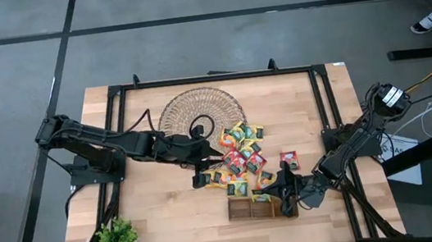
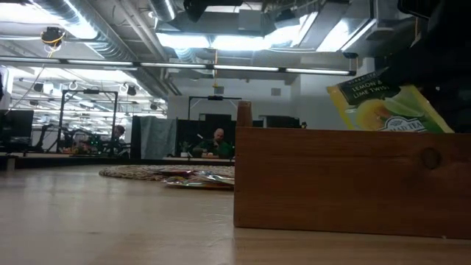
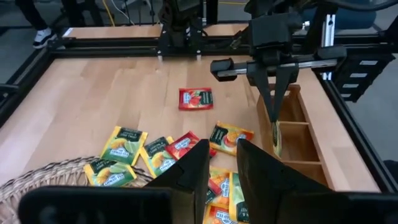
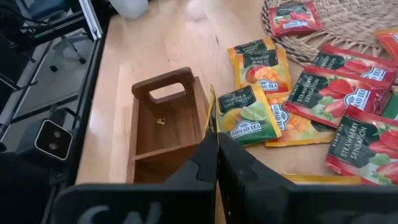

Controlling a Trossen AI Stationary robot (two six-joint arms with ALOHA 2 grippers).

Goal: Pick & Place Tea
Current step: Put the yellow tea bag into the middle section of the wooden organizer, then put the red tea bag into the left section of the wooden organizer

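Right gripper (image 3: 274, 127) is closed on a yellow sachet (image 3: 275, 138), held edge-down over the wooden tray (image 3: 297, 140), whose visible compartments look empty. Sachets are light, thin, flexible; best pinched by an edge. Left gripper (image 1: 199, 175), partly open, empty, hovers over the sachet pile (image 1: 241, 157) beside the wicker dish (image 1: 190, 112).

We see a wooden table (image 1: 160, 202) edged by a black frame (image 1: 118, 133). A round wicker dish (image 1: 186, 112) lies toward its far side. A narrow wooden tray (image 1: 247, 210) with compartments sits near the front edge, and a small green plant (image 1: 116, 236) stands at the front left corner. Beyond the table, we see a grey floor (image 1: 12, 72) and a person's shoes (image 1: 421, 5) at the far right.
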